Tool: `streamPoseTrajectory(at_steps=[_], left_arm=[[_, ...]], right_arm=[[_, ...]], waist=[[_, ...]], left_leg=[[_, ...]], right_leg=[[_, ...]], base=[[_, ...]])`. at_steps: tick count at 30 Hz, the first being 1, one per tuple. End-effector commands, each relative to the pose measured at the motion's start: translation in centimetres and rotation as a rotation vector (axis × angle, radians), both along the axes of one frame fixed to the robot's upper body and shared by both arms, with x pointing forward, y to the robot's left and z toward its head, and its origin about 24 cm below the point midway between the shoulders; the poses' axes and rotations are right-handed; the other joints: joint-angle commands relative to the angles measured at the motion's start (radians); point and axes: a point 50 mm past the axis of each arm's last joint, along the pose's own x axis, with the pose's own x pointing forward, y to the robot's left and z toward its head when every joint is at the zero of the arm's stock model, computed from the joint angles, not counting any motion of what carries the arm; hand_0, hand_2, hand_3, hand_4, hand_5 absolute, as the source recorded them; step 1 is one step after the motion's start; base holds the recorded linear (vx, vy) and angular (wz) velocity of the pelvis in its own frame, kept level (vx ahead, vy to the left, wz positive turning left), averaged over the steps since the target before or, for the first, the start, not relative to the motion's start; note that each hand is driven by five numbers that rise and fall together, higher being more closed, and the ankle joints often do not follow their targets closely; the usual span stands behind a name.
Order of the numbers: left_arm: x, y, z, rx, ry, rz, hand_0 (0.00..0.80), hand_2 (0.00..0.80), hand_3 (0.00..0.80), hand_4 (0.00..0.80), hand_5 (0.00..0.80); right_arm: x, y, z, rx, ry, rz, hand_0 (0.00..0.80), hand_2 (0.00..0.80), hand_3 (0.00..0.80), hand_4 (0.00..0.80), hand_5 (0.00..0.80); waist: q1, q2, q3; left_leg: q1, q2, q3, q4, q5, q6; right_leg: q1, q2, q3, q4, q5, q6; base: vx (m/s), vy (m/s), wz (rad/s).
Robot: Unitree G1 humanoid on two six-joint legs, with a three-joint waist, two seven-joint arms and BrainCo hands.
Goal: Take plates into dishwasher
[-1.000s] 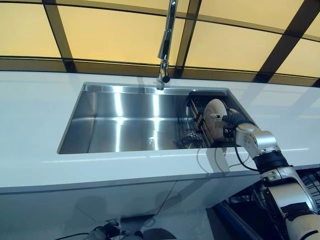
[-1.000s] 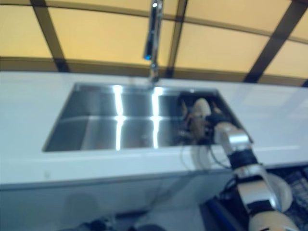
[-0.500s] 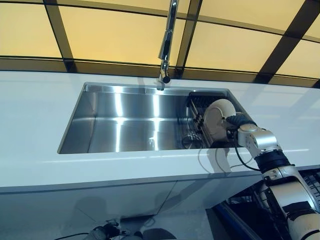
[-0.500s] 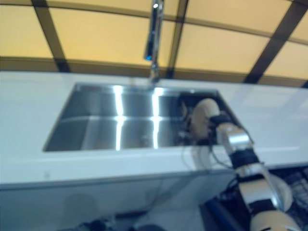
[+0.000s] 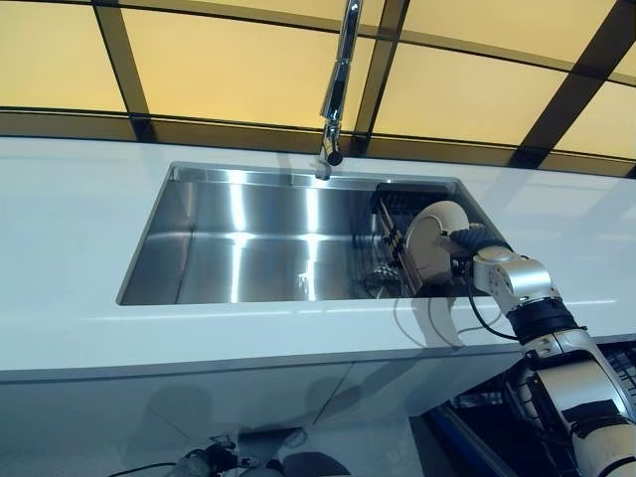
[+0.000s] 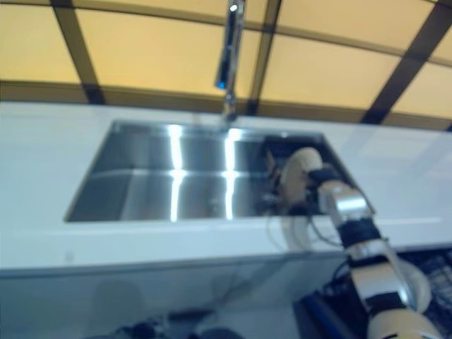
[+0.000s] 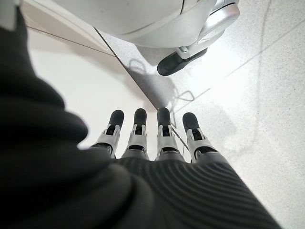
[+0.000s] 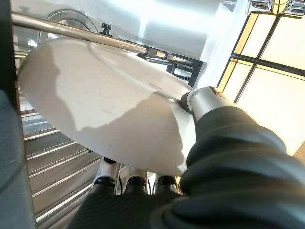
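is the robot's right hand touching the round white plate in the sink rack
Touching. In the right wrist view the right hand pinches the round white plate: thumb on its upper face, fingers beneath.

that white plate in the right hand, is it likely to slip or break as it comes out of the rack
The plate looks rigid and glossy, so probably slippery. The right hand pinches it only at the rim, thumb on top, so it may pivot. Probably ceramic, so a knock against the rack could chip it.
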Motion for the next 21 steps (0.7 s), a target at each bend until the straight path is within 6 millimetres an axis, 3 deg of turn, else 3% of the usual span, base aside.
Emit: streamPoseTrajectory(at_steps=[1, 10, 13, 21], left_arm=[[0.2, -0.6, -0.1, -0.013, -0.005, -0.025, 0.000, 0.000, 0.000, 0.000, 0.000], [0.0, -0.1, 0.0, -0.005, -0.009, -0.020, 0.000, 0.000, 0.000, 0.000, 0.000], [-0.3, 0.2, 0.0, -0.005, -0.014, -0.011, 0.000, 0.000, 0.000, 0.000, 0.000], [-0.3, 0.3, 0.0, -0.007, -0.023, -0.004, 0.000, 0.000, 0.000, 0.000, 0.000]], right_arm=[[1.7, -1.5, 7.2, -0.089, -0.258, -0.014, 0.800, 0.800, 0.800, 0.800, 0.800], [0.7, -2.6, 13.2, -0.358, -0.534, -0.071, 0.800, 0.800, 0.800, 0.800, 0.800], [-0.4, -2.8, 15.8, -0.467, -0.666, -0.107, 0.800, 0.800, 0.800, 0.800, 0.800], [-3.1, -2.7, 18.6, -0.546, -0.938, -0.195, 0.800, 0.800, 0.800, 0.800, 0.800]], waist=[[0.015, 0.011, -0.005], [0.005, 0.006, -0.008], [-0.005, 0.005, -0.010], [-0.020, 0.007, -0.016]], left_leg=[[0.019, -0.009, 0.072, -0.003, -0.102, 0.032], [0.019, -0.009, 0.077, -0.004, -0.104, 0.034], [0.021, -0.007, 0.087, -0.004, -0.107, 0.035], [0.019, -0.008, 0.100, -0.004, -0.111, 0.037]], right_leg=[[-0.087, 0.041, -0.003, 0.045, -0.036, -0.030], [-0.090, 0.049, 0.004, 0.043, -0.032, -0.026], [-0.091, 0.055, 0.010, 0.042, -0.037, -0.027], [-0.089, 0.062, 0.012, 0.032, -0.049, -0.029]], base=[[0.000, 0.000, 0.00], [-0.007, -0.004, 0.00], [-0.032, -0.013, -0.03], [-0.020, -0.016, -0.09]])
